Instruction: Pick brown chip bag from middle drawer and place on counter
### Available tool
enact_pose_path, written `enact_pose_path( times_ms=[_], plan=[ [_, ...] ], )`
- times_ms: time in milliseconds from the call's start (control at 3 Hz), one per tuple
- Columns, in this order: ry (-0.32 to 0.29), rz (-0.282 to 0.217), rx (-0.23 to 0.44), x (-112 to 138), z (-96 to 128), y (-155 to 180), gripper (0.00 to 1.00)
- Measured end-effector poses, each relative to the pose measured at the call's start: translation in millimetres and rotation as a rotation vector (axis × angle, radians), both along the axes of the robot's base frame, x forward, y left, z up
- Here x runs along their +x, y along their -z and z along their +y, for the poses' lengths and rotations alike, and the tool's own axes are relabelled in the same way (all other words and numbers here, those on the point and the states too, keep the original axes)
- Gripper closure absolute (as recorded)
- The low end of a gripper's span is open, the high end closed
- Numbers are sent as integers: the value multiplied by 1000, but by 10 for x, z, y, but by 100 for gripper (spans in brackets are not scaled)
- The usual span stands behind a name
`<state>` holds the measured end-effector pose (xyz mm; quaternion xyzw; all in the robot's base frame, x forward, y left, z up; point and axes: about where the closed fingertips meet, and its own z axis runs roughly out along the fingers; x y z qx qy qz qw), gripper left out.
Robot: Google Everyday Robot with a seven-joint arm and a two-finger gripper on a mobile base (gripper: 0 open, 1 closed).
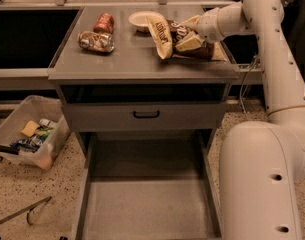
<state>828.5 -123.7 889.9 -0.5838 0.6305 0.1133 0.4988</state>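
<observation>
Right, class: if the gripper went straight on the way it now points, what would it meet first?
The gripper points left across the counter, and the brown chip bag lies right at its tip, so that comes first. They may even be touching; depth is unclear.

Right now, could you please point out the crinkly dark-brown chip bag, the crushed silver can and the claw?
crinkly dark-brown chip bag (pixel 160 34), camera view, cream flap.
crushed silver can (pixel 95 41), camera view, middle.
claw (pixel 182 33), camera view, between fingertips, gripping the bag.

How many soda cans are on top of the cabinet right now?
2. A red can at the counter's back left, a crushed can just in front. The gripper is at the brown chip bag.
</observation>
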Motion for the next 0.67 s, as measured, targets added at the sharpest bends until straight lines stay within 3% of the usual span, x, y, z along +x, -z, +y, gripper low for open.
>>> enact_pose_path(
  times_ms=[333, 667],
  plan=[
    [0, 0, 0, 0, 1, 0, 0],
    [0, 0, 0, 0, 1, 0, 0]
  ],
)
